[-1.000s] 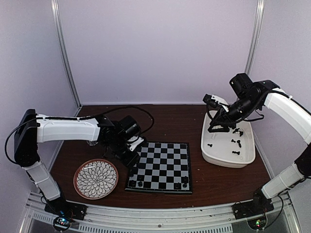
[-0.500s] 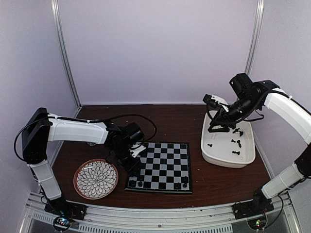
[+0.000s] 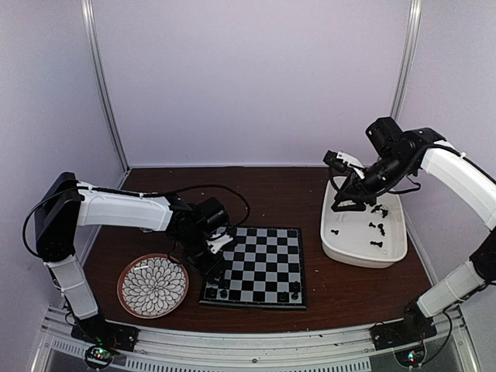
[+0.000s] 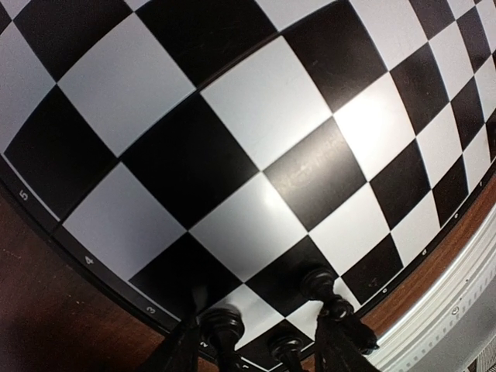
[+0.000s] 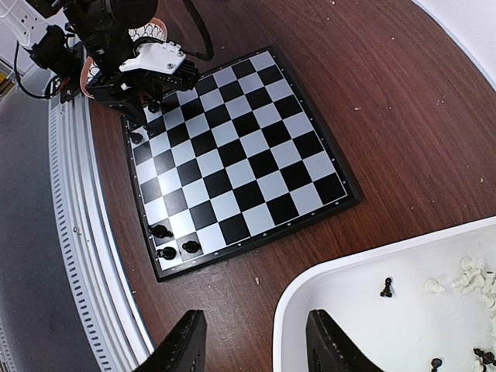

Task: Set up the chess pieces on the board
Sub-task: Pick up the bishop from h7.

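Left claw [image 3: 215, 266] released, shifted to board [image 3: 267, 260] near-left corner | right claw [image 5: 256, 319] released, unmoved

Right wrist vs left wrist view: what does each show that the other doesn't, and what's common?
Only the right wrist view shows the whole board, three black corner pieces, the white tub holding loose pieces, and the left gripper over another corner on the rail side.

Only the left wrist view shows a close-up of three black pieces standing at its own fingers, plus the numbers on the board's rim.

Both show the checkered board, the brown table and the metal rail.
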Motion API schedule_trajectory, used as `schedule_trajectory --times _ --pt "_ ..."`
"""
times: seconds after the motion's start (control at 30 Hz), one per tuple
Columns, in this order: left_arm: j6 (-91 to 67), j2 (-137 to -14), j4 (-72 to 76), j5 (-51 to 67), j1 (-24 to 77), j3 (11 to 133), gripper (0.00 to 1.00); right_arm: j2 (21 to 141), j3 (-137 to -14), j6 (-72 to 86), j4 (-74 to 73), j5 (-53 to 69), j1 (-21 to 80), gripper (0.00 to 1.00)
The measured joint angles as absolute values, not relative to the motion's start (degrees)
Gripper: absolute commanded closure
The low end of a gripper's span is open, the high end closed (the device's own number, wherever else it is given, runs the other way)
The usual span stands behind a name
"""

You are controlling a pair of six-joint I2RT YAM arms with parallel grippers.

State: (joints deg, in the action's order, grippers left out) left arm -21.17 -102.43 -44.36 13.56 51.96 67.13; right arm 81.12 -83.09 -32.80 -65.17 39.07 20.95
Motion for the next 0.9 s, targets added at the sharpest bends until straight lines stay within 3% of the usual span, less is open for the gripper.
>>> schedule_trajectory --times 0.2,0.7,0.9 --pt "-21.23 -102.43 -43.66 15.42 51.96 67.09 0.55 81.49 -83.09 -32.8 -65.19 39.09 20.95 0.52" --pt "-21.17 -100.33 -43.64 12.97 51.94 67.0 0.55 81.8 -83.11 -32.8 -65.36 39.68 20.95 0.53" --pt "-20.93 -94.89 -43.86 10.2 51.9 68.69 0.67 81.8 -83.11 -32.8 -65.36 39.66 20.95 0.53"
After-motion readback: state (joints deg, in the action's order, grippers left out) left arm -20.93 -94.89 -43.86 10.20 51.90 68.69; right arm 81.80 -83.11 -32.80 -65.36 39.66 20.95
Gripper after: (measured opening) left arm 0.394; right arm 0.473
